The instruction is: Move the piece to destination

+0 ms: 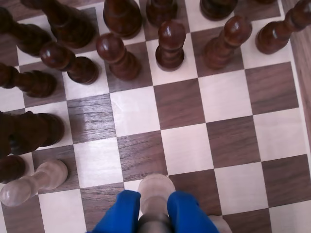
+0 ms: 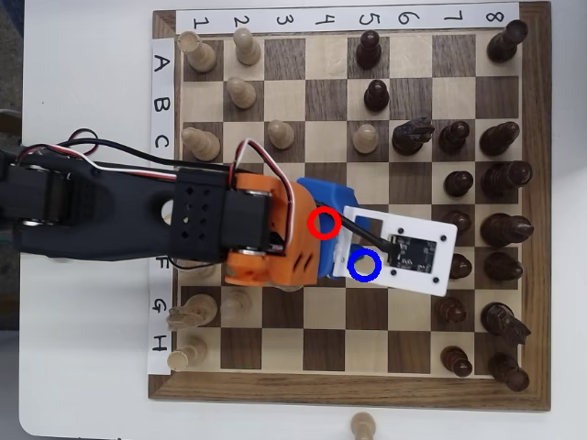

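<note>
In the wrist view my blue gripper [image 1: 154,206] is shut on the piece [image 1: 155,188], a pale cream pawn whose round knob shows between the two fingers at the bottom edge. It is lifted off the board. In the overhead view the gripper [image 2: 341,240] lies over the middle of the chessboard and hides the pawn. The destination, a square with a blue ring [image 2: 364,265], is just right of and below the blue jaws, partly under the white camera board [image 2: 417,255]. A red ring [image 2: 323,223] sits over the gripper.
Several dark pawns [image 1: 170,43] stand in a row ahead of the gripper, with more dark pieces [image 1: 29,131] at the left. Another pale pawn [image 1: 34,182] leans at the lower left. In the overhead view, dark pieces [image 2: 500,225] fill the right side and pale pieces [image 2: 197,142] the left.
</note>
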Tool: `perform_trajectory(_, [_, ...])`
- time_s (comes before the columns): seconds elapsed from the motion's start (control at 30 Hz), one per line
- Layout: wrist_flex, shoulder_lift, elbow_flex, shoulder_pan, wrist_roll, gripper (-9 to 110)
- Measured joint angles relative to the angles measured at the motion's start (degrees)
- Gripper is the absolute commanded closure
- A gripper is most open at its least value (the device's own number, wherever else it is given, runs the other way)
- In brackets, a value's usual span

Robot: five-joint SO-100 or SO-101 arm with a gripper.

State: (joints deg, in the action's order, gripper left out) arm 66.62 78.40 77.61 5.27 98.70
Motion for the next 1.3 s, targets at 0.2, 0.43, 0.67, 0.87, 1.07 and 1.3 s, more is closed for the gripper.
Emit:
perform_trajectory(0.2, [2.02,-4.57,-6.24,0.88,-0.53,101])
perform_trajectory(0.43, [2.46,-8.79,-10.63,1.85,-0.97,101])
perform_trajectory(0.67, [2.46,-12.13,-12.22,3.16,-0.97,101])
perform_trajectory(0.87, [2.46,-13.8,-12.22,3.96,-0.97,101])
perform_trajectory(1.07, [1.49,-15.29,-12.22,4.04,-0.97,101])
perform_trajectory(1.3, [-0.7,-15.73,-12.22,4.22,-0.97,101])
